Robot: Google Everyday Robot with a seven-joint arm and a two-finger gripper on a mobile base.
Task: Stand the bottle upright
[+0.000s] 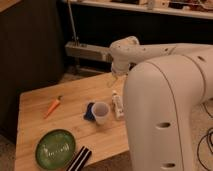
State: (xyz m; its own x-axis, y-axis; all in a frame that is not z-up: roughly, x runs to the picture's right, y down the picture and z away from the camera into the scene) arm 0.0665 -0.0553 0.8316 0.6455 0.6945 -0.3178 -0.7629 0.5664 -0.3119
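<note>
Whitish, slim translucent plastic bottle (118, 105) lies flat toward the wooden bench's (35, 125) right edge, just beside the white open-topped cup (101, 112). The gripper (114, 81) hangs over the far edge, jaws spread, empty.

One wooden table (35, 107) carries one bottle (118, 105) lying on its side, one white cup (101, 112), one orange carrot (53, 105), one green plate (55, 149), one small blue item (89, 111) tucked against the cup, and one dark striped object (80, 158) at the near edge. One robot arm (165, 50) reaches in, ending in one gripper (115, 80) above the table's far side, fingers apart and empty
</note>
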